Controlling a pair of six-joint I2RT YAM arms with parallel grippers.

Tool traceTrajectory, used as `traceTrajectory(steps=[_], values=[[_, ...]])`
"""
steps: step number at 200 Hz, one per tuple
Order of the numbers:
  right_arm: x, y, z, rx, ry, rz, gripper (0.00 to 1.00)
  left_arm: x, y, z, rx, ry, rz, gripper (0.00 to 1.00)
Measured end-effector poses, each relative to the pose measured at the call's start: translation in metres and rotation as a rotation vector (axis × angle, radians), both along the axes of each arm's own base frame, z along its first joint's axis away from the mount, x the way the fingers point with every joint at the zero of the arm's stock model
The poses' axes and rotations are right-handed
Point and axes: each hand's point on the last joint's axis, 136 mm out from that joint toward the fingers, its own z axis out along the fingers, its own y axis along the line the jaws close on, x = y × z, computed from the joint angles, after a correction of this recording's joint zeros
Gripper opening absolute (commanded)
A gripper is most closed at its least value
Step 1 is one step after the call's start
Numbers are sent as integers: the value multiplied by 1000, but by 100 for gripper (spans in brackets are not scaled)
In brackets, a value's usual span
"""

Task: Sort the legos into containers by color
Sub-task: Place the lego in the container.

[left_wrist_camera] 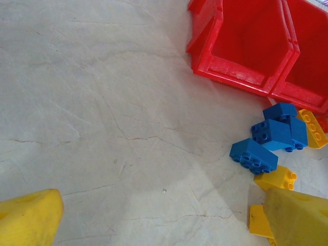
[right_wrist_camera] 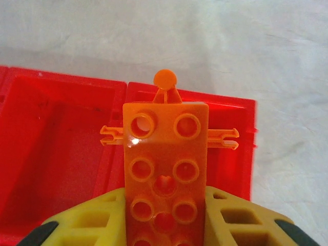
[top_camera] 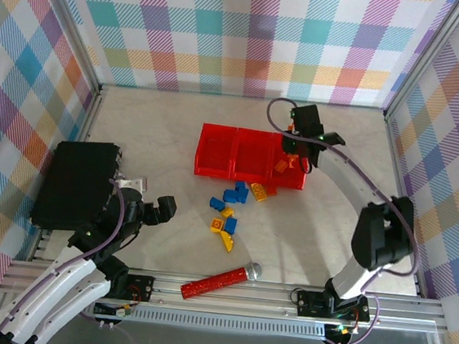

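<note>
Three red bins [top_camera: 213,171], about ten legos [top_camera: 231,195], one box [top_camera: 76,185], one stick [top_camera: 214,284]

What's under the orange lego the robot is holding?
A red bin, open at the top. The orange lego and the right end effector cover most of its floor.

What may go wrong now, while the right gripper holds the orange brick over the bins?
1. The orange brick in the right gripper hangs near the divider between two bins. If released here, it may tip into the wrong one.
2. Its thin side pegs could catch on a rim and leave it perched there.
</note>
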Motion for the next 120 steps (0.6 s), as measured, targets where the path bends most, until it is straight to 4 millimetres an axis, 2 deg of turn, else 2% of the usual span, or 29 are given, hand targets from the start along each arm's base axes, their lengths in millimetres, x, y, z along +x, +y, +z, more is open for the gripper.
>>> traceTrajectory(steps=[39, 73, 120], values=[[11, 5, -27, -59, 77, 51, 29, -1, -3, 8, -4, -5, -20, 100], [12, 3, -45, -83, 128, 52, 35, -2, -8, 2, -3, 28, -47, 100], [7, -2, -51, -77, 166, 39, 45, -3, -16, -5, 18, 66, -84, 100]])
